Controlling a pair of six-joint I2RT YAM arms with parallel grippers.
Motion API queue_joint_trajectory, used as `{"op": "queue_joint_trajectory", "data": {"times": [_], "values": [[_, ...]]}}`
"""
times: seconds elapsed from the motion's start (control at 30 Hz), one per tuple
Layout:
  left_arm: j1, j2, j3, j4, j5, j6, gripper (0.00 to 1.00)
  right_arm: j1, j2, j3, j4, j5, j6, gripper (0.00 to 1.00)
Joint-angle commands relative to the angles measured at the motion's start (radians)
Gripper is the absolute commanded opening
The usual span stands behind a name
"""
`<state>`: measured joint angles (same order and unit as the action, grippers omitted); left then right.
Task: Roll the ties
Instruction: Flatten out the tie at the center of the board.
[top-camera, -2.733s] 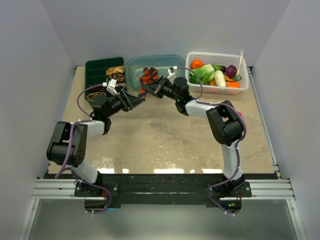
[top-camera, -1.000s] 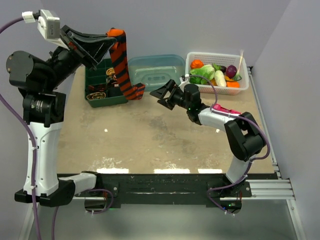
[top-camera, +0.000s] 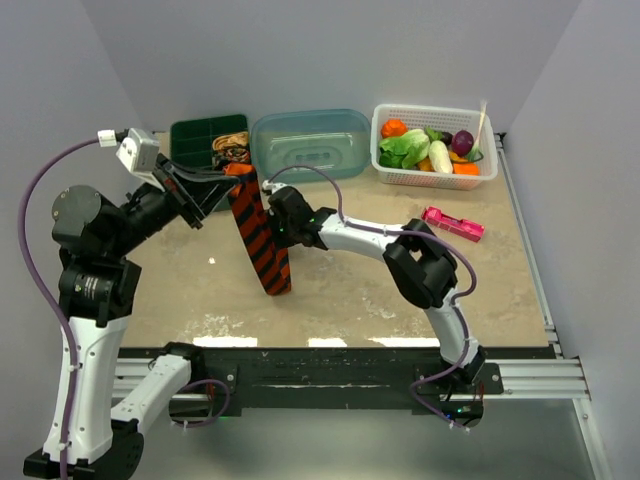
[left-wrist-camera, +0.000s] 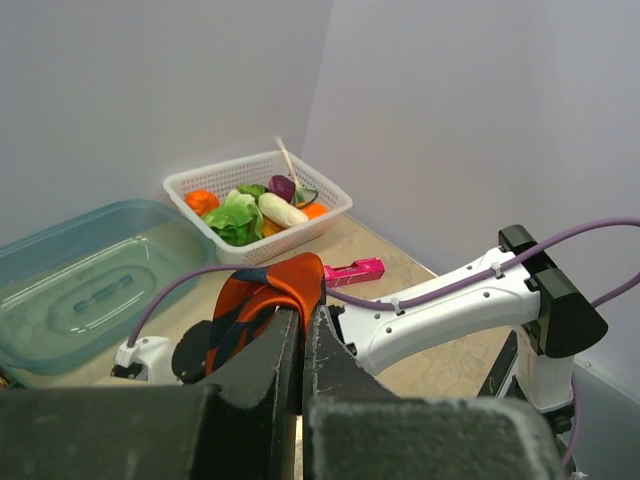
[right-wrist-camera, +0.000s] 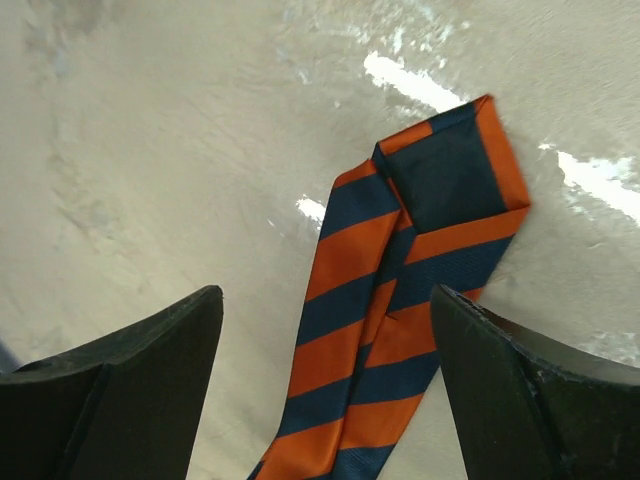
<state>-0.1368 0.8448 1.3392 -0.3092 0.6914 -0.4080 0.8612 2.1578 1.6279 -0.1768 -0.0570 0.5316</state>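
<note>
Dropping from its high lift, the left gripper (top-camera: 229, 171) stayed clamped on the orange, dark-striped fabric necktie (top-camera: 262, 245), whose tip now touched the worktop (top-camera: 380, 290); the right gripper (top-camera: 273, 215), spread wide, had moved astride it.

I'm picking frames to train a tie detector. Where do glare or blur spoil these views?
Right wrist view: bright glare patches on the tan tabletop beside the orange tie with dark stripes, itself sharp. Left wrist view: the left claw looms dark and soft; the white basket of vegetables behind is clear. Top view: white reflections along the table's near edge.
</note>
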Motion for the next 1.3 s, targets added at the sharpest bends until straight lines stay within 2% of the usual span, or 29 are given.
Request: {"op": "queue_joint_trajectory", "data": {"times": [0.0, 0.07, 0.2, 0.23, 0.3, 0.33, 0.47, 0.53, 0.67, 0.77, 0.9, 0.97, 1.03, 1.13, 1.27], "values": [[0.003, -0.042, -0.034, -0.005, 0.002, 0.005, 0.0, 0.031, 0.008, 0.035, -0.059, 0.117, -0.134, 0.8], [0.003, -0.056, -0.044, -0.021, -0.001, 0.009, 0.0, 0.041, 0.014, 0.035, -0.041, 0.128, -0.15, 0.71], [0.003, -0.062, -0.061, -0.039, -0.001, 0.02, 0.0, 0.047, 0.065, 0.061, -0.087, 0.135, -0.165, 0.45], [0.005, -0.062, -0.064, -0.041, -0.001, 0.02, 0.0, 0.045, 0.071, 0.058, -0.104, 0.14, -0.16, 0.34], [0.003, -0.069, -0.08, -0.036, 0.0, 0.018, 0.0, 0.042, 0.092, 0.052, -0.119, 0.167, -0.15, 0.3], [0.003, -0.069, -0.086, -0.031, -0.004, 0.02, 0.0, 0.039, 0.103, 0.053, -0.148, 0.175, -0.147, 0.22], [0.003, -0.075, -0.115, -0.015, -0.004, 0.017, 0.0, -0.022, 0.146, 0.055, -0.231, 0.168, -0.101, 0.11], [0.003, -0.076, -0.127, -0.001, 0.0, 0.015, 0.0, -0.06, 0.142, 0.018, -0.245, 0.129, -0.076, 0.1], [0.003, -0.073, -0.172, 0.03, 0.017, 0.009, 0.0, -0.212, 0.09, -0.071, -0.299, 0.108, -0.058, 0.06], [0.003, -0.072, -0.211, 0.068, 0.025, 0.002, 0.0, -0.327, -0.005, -0.184, -0.334, 0.102, -0.059, 0.05], [0.003, -0.055, -0.255, 0.105, 0.028, 0.008, 0.0, -0.465, -0.199, -0.408, -0.38, 0.114, -0.036, 0.03], [0.003, -0.046, -0.273, 0.108, 0.01, 0.027, 0.0, -0.505, -0.33, -0.462, -0.391, 0.135, -0.032, 0.03], [0.003, -0.029, -0.291, 0.105, 0.004, 0.052, 0.0, -0.507, -0.442, -0.476, -0.412, 0.176, -0.028, 0.04], [0.003, -0.007, -0.313, 0.088, 0.0, 0.084, 0.0, -0.481, -0.498, -0.419, -0.42, 0.146, -0.05, 0.06], [0.003, 0.017, -0.319, 0.035, -0.013, 0.135, 0.0, -0.354, -0.41, -0.262, -0.467, 0.181, -0.116, 0.06]]}}
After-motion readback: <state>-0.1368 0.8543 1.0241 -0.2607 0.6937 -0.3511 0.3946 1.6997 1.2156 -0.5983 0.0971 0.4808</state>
